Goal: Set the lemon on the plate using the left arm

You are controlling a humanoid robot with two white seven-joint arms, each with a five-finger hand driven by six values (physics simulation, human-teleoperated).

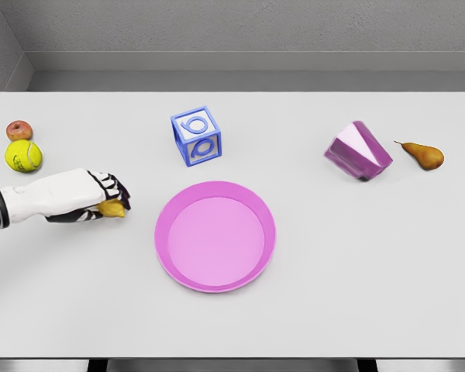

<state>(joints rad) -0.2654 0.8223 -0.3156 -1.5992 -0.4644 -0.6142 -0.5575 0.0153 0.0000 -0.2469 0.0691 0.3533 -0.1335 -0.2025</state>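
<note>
A yellow lemon shows under the fingers of my left hand, which comes in from the left edge and is curled around it just above the table. Most of the lemon is hidden by the hand. The pink plate lies on the table to the right of the hand, a short gap away from it. The right arm is out of view.
A blue-and-white letter block stands behind the plate. A tennis ball and a small reddish fruit sit at the far left. A purple box and a brown pear lie at the right.
</note>
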